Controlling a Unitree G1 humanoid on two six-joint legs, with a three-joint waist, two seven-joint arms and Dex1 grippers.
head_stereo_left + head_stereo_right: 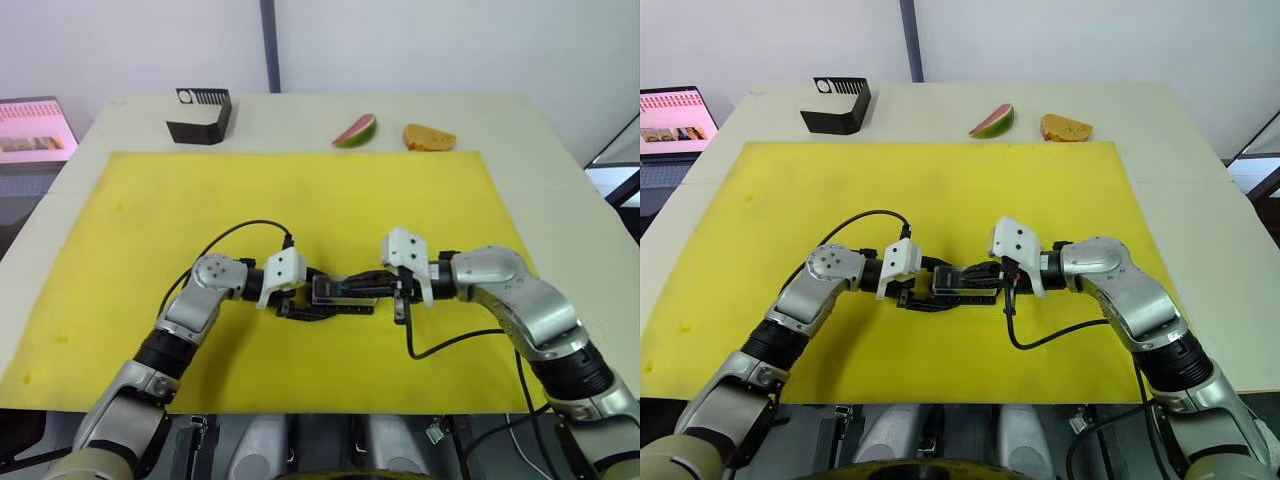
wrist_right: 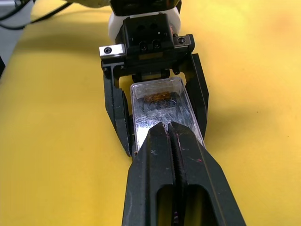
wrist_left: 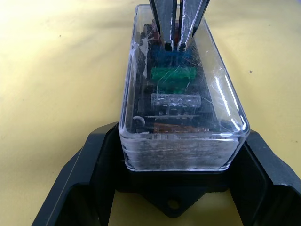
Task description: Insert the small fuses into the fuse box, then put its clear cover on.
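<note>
On the yellow mat the black fuse box [image 3: 171, 201] lies with the clear cover [image 3: 188, 150] sitting on top of it. Through the cover I see small fuses in their slots: a green one [image 3: 173, 75], a pale grey one [image 3: 176, 101] and an amber one [image 3: 181, 128]. My left gripper [image 1: 330, 302] holds the box from its left end, one finger [image 3: 94, 160] along each side. My right gripper [image 2: 165, 126] comes from the right, shut, its tips resting on the cover's top.
A larger black box with a white vent [image 1: 200, 115] stands at the table's far left. A watermelon slice [image 1: 355, 131] and an orange food piece [image 1: 428, 137] lie beyond the mat [image 1: 150, 220]. A lit screen [image 1: 35, 130] is off the left edge.
</note>
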